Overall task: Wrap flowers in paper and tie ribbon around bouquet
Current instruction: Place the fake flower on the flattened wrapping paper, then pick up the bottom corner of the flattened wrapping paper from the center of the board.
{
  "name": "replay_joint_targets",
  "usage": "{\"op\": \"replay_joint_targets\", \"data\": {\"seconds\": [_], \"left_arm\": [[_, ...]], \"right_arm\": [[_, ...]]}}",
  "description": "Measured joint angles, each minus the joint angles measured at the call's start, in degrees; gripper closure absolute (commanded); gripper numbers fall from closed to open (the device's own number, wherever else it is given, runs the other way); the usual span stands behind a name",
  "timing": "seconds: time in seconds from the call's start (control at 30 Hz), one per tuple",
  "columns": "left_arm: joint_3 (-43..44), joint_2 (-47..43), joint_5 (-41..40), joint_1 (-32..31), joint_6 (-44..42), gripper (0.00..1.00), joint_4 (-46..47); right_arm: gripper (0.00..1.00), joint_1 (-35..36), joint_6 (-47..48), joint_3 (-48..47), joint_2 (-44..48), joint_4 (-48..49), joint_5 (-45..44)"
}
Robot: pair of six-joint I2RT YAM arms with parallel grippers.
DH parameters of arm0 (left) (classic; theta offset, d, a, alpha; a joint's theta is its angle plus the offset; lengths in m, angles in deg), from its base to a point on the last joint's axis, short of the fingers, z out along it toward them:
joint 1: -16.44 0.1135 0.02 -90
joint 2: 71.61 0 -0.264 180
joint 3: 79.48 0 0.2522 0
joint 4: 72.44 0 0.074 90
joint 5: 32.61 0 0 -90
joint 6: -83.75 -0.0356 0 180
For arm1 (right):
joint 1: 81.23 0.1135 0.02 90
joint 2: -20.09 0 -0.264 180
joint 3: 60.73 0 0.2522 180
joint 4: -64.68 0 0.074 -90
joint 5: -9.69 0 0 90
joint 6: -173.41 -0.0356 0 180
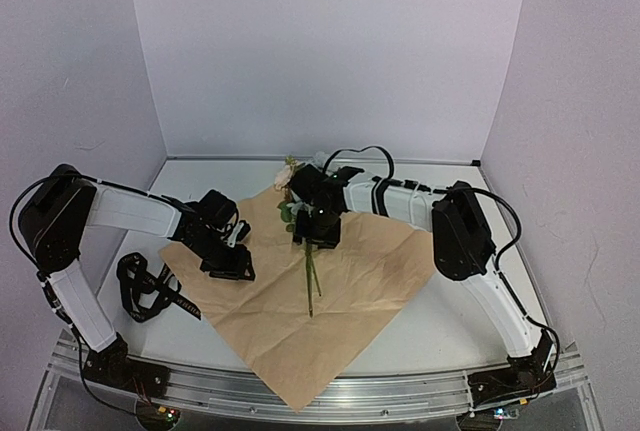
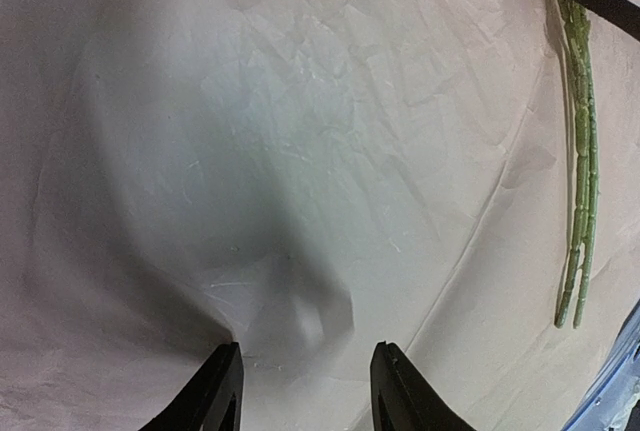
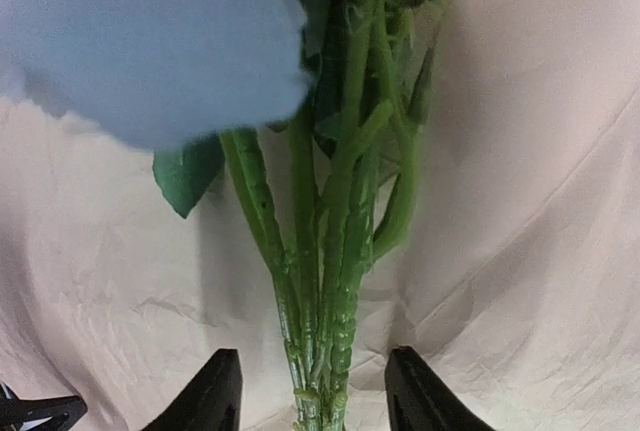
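The paper [image 1: 370,271] lies flat on the table as a diamond, tan-peach face up. The flowers [image 1: 292,173] lie on it, blooms toward the back and stems [image 1: 309,286] running toward the front. My right gripper [image 1: 322,239] hovers over the upper stems. In the right wrist view it [image 3: 315,396] is open, the green stems [image 3: 335,281] passing between the fingers without touching, below a pale blue bloom [image 3: 150,41]. My left gripper [image 1: 232,267] is open over the paper's left part [image 2: 300,151], holding nothing [image 2: 305,391]. The black ribbon [image 1: 150,286] lies in a heap left of the paper.
White walls enclose the table [image 1: 470,321] at the back and on both sides. A metal rail [image 1: 330,396] carrying the arm bases runs along the front edge, and the paper's front corner overhangs it. In the left wrist view the stems [image 2: 580,151] lie at the right.
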Motion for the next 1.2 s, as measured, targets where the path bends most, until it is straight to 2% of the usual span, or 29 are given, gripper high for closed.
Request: {"op": "replay_joint_targets", "data": {"seconds": [0.17,0.3,0.43,0.63,0.77,0.97,1.2], "left_arm": [[0.03,0.00,-0.01,0.11,0.00,0.54,0.00],[0.08,0.00,0.03,0.14,0.03,0.52,0.00],[0.15,-0.09,0.24,0.15,0.21,0.49,-0.02],[0.15,-3.59,0.42,0.09,1.97,0.46,-0.03],[-0.25,-8.29,0.22,-0.25,4.49,0.45,0.16],[-3.16,-12.77,-0.34,-1.59,8.24,0.45,1.61],[-6.87,-14.17,-1.48,-2.05,11.37,0.44,1.88]], "right_arm": [[0.21,0.00,1.08,4.38,3.46,-0.27,1.42],[0.13,0.00,4.02,9.20,9.61,-0.64,3.78],[0.12,0.00,10.02,18.21,20.47,-0.81,7.05],[0.10,1.49,23.12,41.04,41.94,1.67,9.19],[0.09,6.82,34.66,56.93,53.22,4.86,7.14],[0.07,16.59,49.71,73.53,60.86,11.14,3.55],[0.05,26.07,64.40,83.59,63.07,20.92,-3.14]]}}
